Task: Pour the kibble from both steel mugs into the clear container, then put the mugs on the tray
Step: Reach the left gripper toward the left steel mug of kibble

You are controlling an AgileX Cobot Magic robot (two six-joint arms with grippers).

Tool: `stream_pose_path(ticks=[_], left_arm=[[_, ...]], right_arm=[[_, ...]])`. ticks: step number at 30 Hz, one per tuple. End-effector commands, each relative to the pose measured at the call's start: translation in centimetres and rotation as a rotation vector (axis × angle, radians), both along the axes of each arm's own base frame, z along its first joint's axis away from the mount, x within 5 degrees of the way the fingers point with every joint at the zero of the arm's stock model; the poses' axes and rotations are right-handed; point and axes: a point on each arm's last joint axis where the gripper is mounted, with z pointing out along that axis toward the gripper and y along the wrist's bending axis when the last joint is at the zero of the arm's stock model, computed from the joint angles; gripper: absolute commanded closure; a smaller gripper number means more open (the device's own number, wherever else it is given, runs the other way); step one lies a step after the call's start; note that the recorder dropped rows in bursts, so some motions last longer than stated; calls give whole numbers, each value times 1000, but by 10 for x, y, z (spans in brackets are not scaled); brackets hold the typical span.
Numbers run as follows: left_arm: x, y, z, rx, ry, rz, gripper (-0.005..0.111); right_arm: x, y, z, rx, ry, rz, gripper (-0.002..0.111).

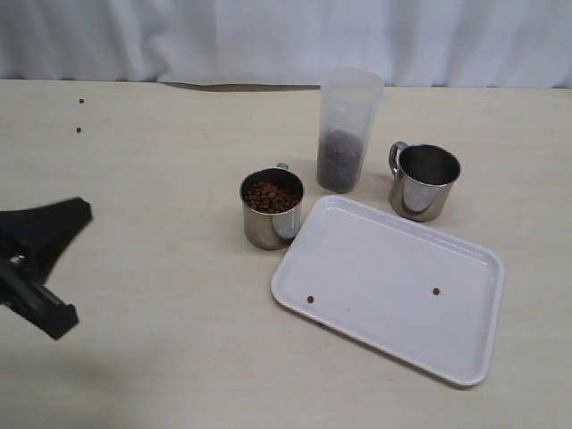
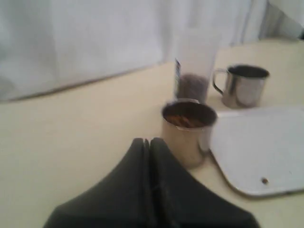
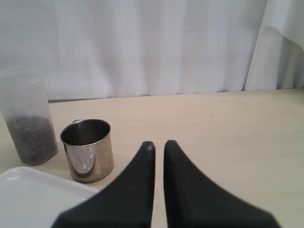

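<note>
One steel mug [image 1: 271, 223] stands left of the tray's far corner, full of brown kibble [image 1: 271, 197]. The other steel mug [image 1: 424, 183] stands empty behind the white tray [image 1: 384, 268]. Between them, farther back, is the clear container [image 1: 349, 107] with dark kibble [image 1: 340, 163] in its bottom. My left gripper [image 1: 83, 209] hovers at the left edge, shut and empty, well short of the full mug [image 2: 187, 135]. In the right wrist view my right gripper [image 3: 159, 143] is shut on nothing, with the empty mug [image 3: 88, 152] beside it; it is outside the exterior view.
Two loose pellets lie on the tray, one [image 1: 310, 298] near its left corner and another [image 1: 436, 291] towards the right. Two more pellets [image 1: 79, 130] lie on the table at the far left. A white curtain [image 1: 286, 36] hangs behind the table.
</note>
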Motion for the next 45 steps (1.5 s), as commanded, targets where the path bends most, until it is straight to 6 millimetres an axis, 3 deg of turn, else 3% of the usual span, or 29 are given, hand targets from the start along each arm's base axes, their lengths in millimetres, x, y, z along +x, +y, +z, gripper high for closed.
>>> stream_pose_path(ticks=[1, 3, 7, 10, 12, 16, 18, 25, 32, 45], left_arm=[[29, -17, -23, -57, 87, -192, 107], [40, -21, -30, -102, 96, -230, 107], [68, -26, -50, -2, 55, -301, 105], [90, -34, -60, 75, 49, -419, 92], [105, -43, -65, 93, 50, -458, 74], [135, -57, -73, 166, 75, -459, 22], [148, -61, -78, 242, 90, -447, 1], [171, -72, -89, 298, 89, -456, 2], [174, -86, -112, 252, 103, -509, 2], [187, -118, -124, 155, 25, -596, 2]], right_arm=[[0, 0, -1, -19, -1, 4, 103], [0, 0, -1, -19, -1, 4, 103], [0, 0, -1, -19, -1, 4, 103], [0, 0, -1, -19, -1, 4, 103], [0, 0, -1, -19, -1, 4, 103], [0, 0, -1, -19, -1, 4, 103], [0, 0, -1, -19, -1, 4, 103], [0, 0, -1, -19, -1, 4, 103], [0, 0, -1, -19, -1, 4, 103], [0, 0, -1, -19, -1, 4, 103]])
